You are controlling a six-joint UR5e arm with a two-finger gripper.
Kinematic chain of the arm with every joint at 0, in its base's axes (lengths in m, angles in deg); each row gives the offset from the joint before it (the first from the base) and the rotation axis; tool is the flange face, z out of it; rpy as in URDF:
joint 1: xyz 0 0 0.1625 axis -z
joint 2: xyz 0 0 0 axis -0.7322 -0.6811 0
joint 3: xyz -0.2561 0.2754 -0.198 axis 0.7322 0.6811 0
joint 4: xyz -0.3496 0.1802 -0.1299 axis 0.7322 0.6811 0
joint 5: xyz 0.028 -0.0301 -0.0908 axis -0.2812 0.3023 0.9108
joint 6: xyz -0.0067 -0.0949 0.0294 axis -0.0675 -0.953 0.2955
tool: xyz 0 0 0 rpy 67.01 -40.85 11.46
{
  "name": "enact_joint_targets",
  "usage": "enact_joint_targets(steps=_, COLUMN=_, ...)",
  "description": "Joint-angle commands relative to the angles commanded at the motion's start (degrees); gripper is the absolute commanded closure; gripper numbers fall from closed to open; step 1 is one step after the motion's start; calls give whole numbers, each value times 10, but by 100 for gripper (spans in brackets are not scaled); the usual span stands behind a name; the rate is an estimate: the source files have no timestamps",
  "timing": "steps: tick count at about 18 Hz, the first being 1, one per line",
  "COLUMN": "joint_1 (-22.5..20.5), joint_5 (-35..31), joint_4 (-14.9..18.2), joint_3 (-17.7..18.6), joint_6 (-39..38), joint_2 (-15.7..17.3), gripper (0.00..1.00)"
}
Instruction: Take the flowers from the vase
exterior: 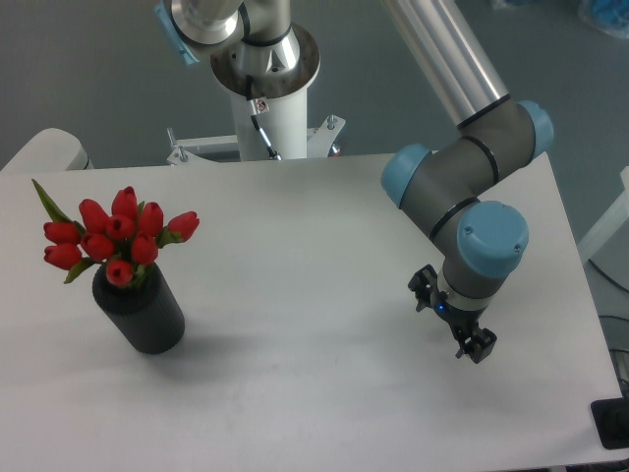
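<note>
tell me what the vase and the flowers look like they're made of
Vase: matte black, no shine or see-through, so likely plastic, rubber or painted ceramic; hard to say which. Flowers: evenly bright red buds, all alike, probably artificial plastic or fabric, though real ones can't be ruled out.

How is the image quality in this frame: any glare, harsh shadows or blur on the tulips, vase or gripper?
Fixed camera: lighting is even and soft; the vase casts only a faint shadow on the table. No glare on the white top. The flowers are sharp enough to count buds. The gripper is small and dark, its jaw state unclear.
</note>
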Motion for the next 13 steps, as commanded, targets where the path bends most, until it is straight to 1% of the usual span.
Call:
enact_joint_targets(steps=12, joint_1=3, joint_5=-1, joint_4=1, joint_3=0, joint_6=-10, joint_2=0, gripper=0)
enact_joint_targets(steps=13, joint_1=2, joint_5=-1, joint_4=0, joint_3=4, joint_6=-9, joint_2=1, gripper=0)
